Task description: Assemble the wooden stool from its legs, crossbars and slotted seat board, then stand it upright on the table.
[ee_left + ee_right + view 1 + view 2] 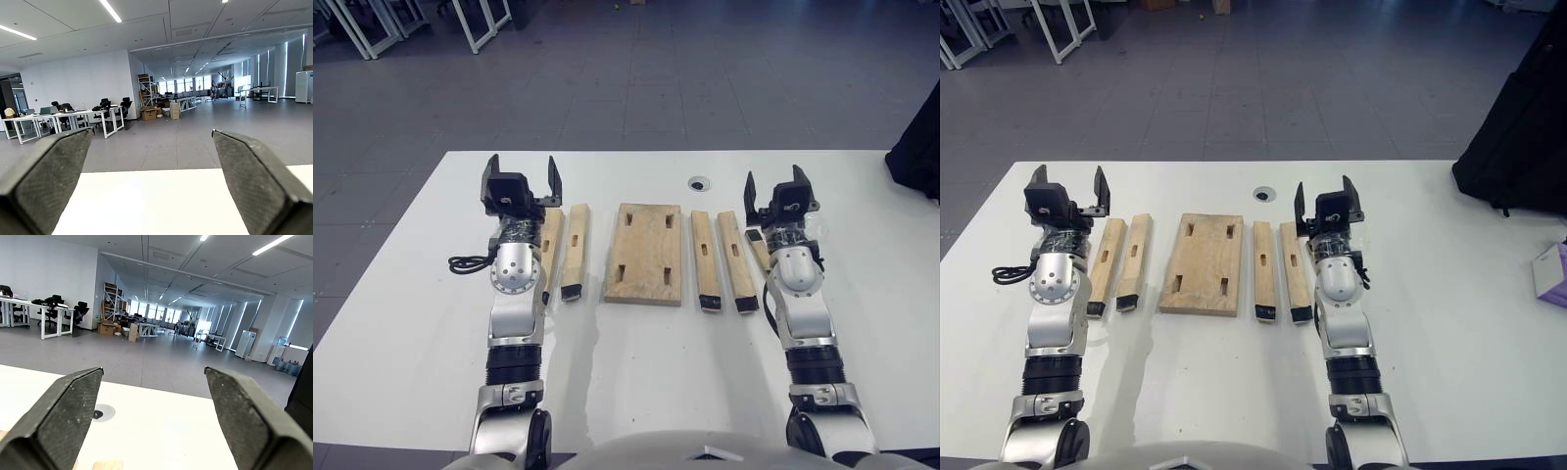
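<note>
Checking your table (401,294): the stool is all loose parts, nothing joined.

- Seat board (646,255) lies flat mid-table between your arms. It's a pale wood rectangle with four rectangular slots, two toward the far end and two toward the near end.
- Inner left leg (575,251) lies just beside the board. Outer left leg (553,240) is next to it, partly under your left forearm.
- Inner right leg (705,259) and outer right leg (737,259) lie side by side on the board's other side, close to your right forearm.
- All four legs are flat and roughly parallel to the board: pale slats with slots cut in, a black tip on the near end.
- Left gripper (523,176) has its fingers spread wide and holds nothing; it sits by the far ends of the left legs.
- Right gripper (775,184) is the same, spread and empty.
- A round cable hole (700,183) sits beyond the board.
</note>
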Robot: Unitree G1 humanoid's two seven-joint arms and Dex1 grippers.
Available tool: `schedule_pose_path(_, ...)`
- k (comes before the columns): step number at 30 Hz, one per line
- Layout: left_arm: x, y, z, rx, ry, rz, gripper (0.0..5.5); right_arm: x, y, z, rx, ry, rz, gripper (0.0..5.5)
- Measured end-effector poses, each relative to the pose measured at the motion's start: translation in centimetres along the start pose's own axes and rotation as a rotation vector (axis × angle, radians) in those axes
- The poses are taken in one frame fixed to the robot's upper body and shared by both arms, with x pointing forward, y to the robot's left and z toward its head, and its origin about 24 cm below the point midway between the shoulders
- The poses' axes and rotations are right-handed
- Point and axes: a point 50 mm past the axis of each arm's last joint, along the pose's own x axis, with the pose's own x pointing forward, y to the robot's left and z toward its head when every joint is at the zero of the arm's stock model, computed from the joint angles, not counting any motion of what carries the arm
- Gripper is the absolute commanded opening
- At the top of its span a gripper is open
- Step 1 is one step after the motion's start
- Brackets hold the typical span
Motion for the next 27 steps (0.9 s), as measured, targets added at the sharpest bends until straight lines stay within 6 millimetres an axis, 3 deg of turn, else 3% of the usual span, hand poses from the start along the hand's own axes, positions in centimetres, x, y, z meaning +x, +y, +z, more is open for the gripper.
schedule_pose_path(6,0.1,-0.2,-0.2,-0.032,0.021,-0.007,4.48,0.7,0.0,0.7,0.156,0.068,0.08,3.82)
schedule_pose_path(11,0.0,-1.2,-0.2,-0.102,0.027,-0.074,4.48,1.2,-0.2,2.0,0.022,-0.029,0.136,3.82)
schedule_pose_path(13,-0.1,-1.8,-0.1,-0.182,0.035,-0.109,4.48,1.3,-0.3,1.6,0.015,-0.014,0.109,3.82)
schedule_pose_path(18,-0.1,-2.1,0.2,-0.186,0.026,-0.131,4.48,1.4,-0.4,0.9,0.045,0.019,0.067,3.82)
schedule_pose_path(23,-0.2,-2.7,0.9,-0.156,-0.021,-0.174,4.48,1.8,-3.4,-0.1,0.171,0.124,0.01,3.82)
schedule_pose_path(27,-0.8,-2.6,1.0,-0.143,-0.037,-0.174,4.48,0.5,-6.1,-1.5,0.168,0.235,0.051,3.82)
